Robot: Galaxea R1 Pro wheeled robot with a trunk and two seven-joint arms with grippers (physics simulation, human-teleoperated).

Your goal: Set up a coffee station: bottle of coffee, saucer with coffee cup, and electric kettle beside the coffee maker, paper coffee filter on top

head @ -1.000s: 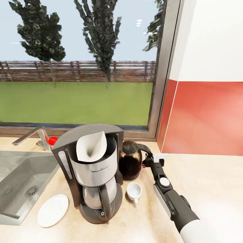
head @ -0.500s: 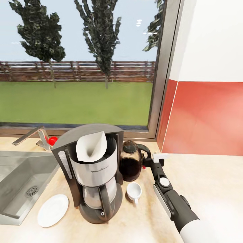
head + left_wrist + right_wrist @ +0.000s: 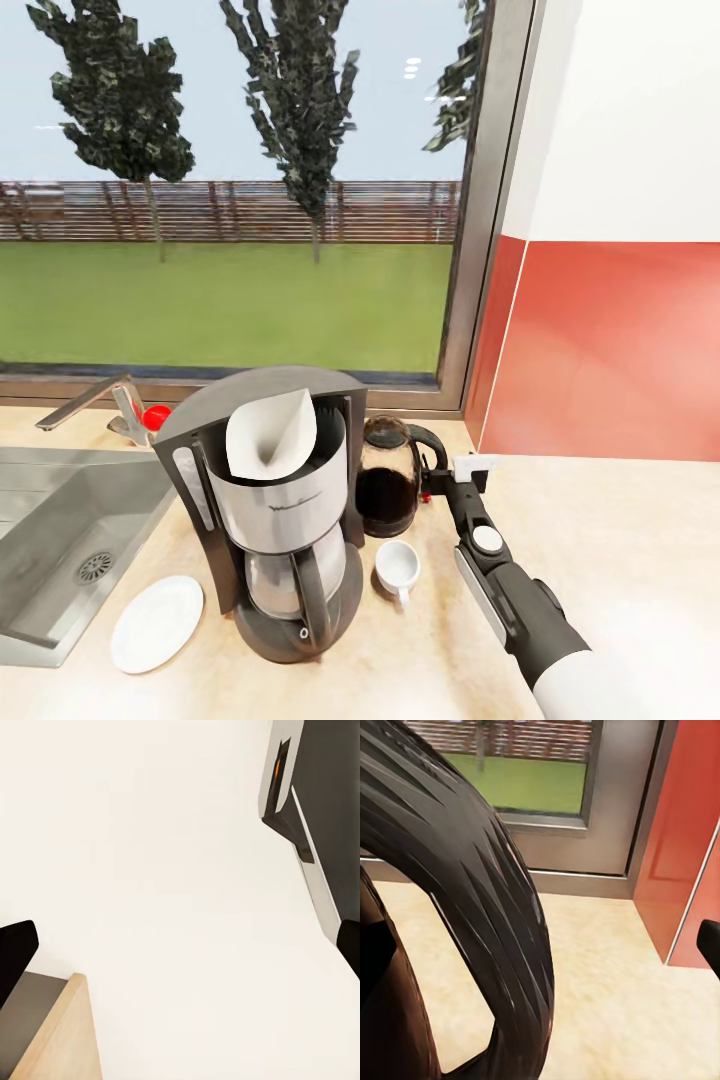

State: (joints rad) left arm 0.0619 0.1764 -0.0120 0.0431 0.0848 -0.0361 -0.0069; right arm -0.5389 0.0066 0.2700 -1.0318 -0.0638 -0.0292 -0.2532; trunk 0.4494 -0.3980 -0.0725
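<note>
— Judging by the glass body, the kettle [image 3: 388, 487] will be rigid, smooth and breakable, and fairly heavy with that dark liquid in it. The black loop handle [image 3: 432, 452] is the place to take it, not the slick belly.

— Where does it stand?

— On the worktop [image 3: 600, 540], just beside the coffee maker [image 3: 275, 510], on its right and toward the window. The cup [image 3: 398, 567] sits in front of it, the saucer [image 3: 157, 622] on the coffee maker's other side, and the paper filter [image 3: 272, 432] is on top.

— And the right claw [image 3: 452, 478]?

— From the head camera it's at the handle, but whether it's clamped I cannot tell. The right wrist camera shows the handle [image 3: 472, 907] huge and close. The left wrist camera shows a pale surface; whether the left claw is wide or narrow I can't tell.
</note>
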